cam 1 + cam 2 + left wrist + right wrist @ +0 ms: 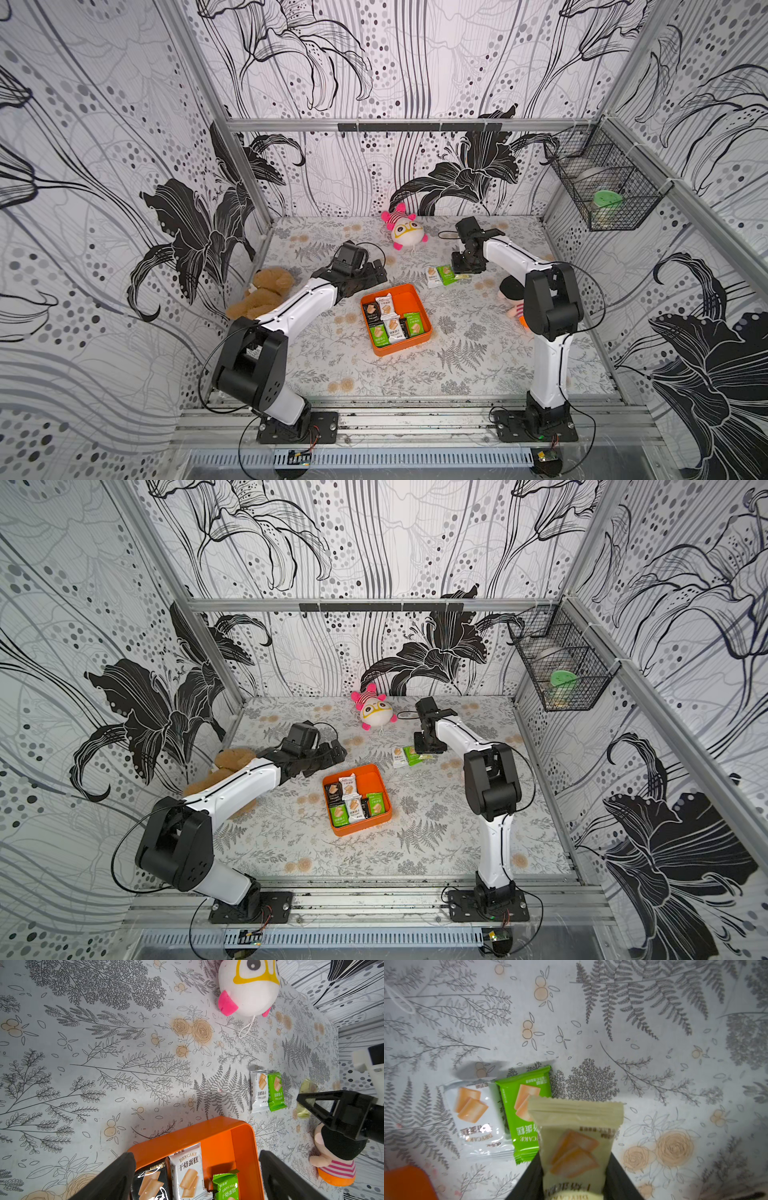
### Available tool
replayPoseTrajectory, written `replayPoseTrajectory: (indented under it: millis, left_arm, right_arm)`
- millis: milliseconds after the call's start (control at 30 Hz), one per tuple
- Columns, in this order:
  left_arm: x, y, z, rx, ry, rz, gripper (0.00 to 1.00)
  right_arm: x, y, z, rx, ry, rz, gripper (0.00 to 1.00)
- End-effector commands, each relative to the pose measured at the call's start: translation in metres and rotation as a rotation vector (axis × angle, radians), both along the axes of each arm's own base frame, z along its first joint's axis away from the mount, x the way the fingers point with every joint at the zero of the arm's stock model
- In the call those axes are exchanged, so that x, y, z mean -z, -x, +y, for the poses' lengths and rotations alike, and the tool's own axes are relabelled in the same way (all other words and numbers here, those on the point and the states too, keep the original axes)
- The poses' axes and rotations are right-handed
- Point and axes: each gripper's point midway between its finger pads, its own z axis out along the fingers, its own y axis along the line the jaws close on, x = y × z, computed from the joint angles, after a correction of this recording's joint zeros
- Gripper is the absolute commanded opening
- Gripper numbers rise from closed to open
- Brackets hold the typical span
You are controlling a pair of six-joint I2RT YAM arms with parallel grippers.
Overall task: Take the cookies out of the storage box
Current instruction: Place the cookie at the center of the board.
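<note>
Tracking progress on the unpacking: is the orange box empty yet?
Not empty. Several snack packets lie inside the orange box; a white packet and a green packet lie outside it.

Orange storage box, pale-yellow cookie

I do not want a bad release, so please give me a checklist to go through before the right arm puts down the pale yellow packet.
1. Grip: right gripper shut on the pale yellow packet: ok.
2. Landing spot: bare table free next to the green packet and the white packet: ok.
3. Height: held packet low enough to let go: cannot tell.
4. Other arm: left gripper open and empty: ok.
5. Job finished: orange tray emptied: not ok, several packets lie inside.
</note>
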Motion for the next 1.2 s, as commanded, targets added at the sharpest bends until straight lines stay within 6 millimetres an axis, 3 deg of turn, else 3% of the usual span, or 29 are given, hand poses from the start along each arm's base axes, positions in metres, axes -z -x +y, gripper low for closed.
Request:
replayPoseTrajectory:
  millis: [0, 367, 800, 1000, 1167]
  left_arm:
    - [-0.009, -0.012, -0.003, -0.026, 0.009, -0.032, 0.97]
    - [-0.006, -0.02, -0.004, -0.038, 0.006, -0.026, 0.97]
    - [0.004, -0.006, 0.002, -0.053, 0.007, -0.01, 0.97]
    - [0.0, 0.001, 0.006, -0.064, 0.009, -0.022, 0.97]
    - [-0.002, 0.009, 0.01, -0.071, 0.013, -0.028, 0.97]
  right_arm:
    - [0.003, -0.006, -0.012, -0.046, 0.01, 0.028, 0.45]
    - [0.028, -0.008, -0.017, -0.127, 0.038, 0.086, 0.47]
    - [0.039, -0.008, -0.004, -0.142, -0.027, 0.105, 0.5]
    - [0.028, -0.012, 0.0, -0.137, -0.052, 0.079, 0.64]
    - [0.0, -0.014, -0.009, -0.091, -0.021, 0.029, 0.65]
